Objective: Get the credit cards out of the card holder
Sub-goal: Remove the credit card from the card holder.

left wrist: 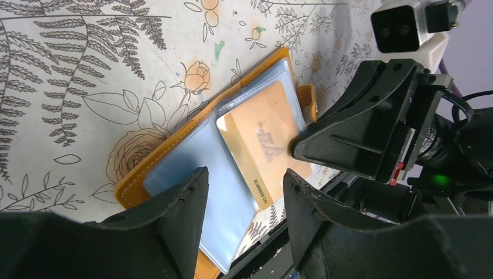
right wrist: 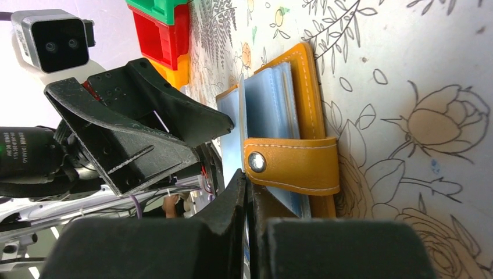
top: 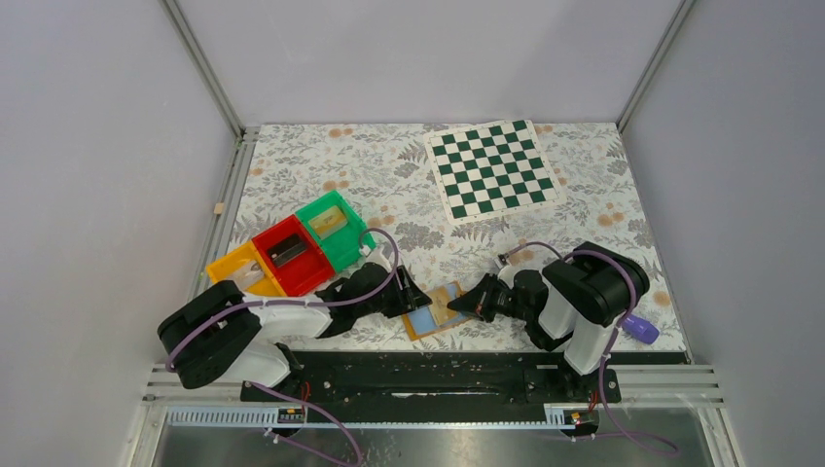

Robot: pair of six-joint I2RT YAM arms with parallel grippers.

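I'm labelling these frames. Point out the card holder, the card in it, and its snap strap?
card holder (left wrist: 174,165), left wrist view, on its pale-blue inner sleeve.
card (left wrist: 261,145), left wrist view, on its tan face under the clear sleeve.
snap strap (right wrist: 296,165), right wrist view, on the orange leather beside the stud.

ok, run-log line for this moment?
orange-tan folding card holder open on table | tan card in clear sleeve, not out | left gripper open over holder | right gripper shut beside strap
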